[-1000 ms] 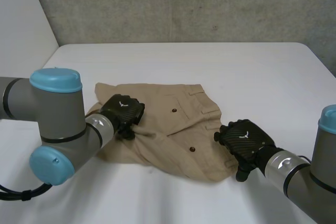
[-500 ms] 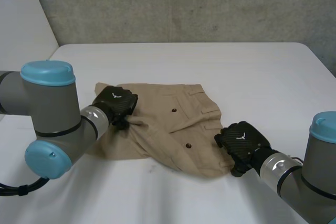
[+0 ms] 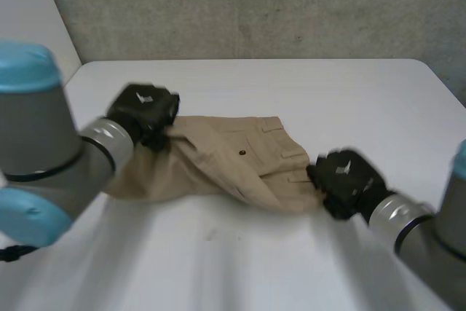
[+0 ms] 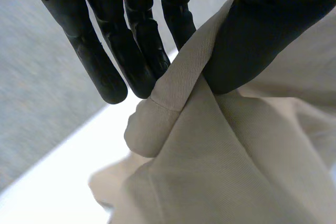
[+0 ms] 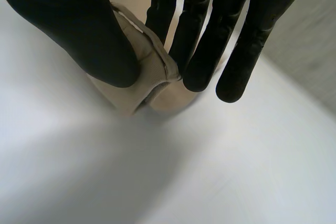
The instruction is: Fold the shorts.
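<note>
Tan shorts (image 3: 226, 158) with a dark button lie crumpled across the middle of the white table (image 3: 291, 85). My left hand (image 3: 142, 113) holds their left end lifted off the table. In the left wrist view its thumb and fingers (image 4: 136, 51) pinch a fold of the tan cloth (image 4: 210, 145). My right hand (image 3: 344, 180) is at the shorts' right end, low over the table. In the right wrist view its thumb (image 5: 79, 30) and fingers (image 5: 202, 40) pinch a hemmed edge of the shorts (image 5: 149, 69).
A grey concrete wall (image 3: 255, 5) rises behind the table's far edge. Bare white tabletop (image 3: 240, 267) stretches in front of the shorts and beyond them toward the wall.
Both hands have closed on the cloth. The left hand rose and moved toward the far left, lifting its end. The right hand gripped the near right edge and stayed nearly in place.
</note>
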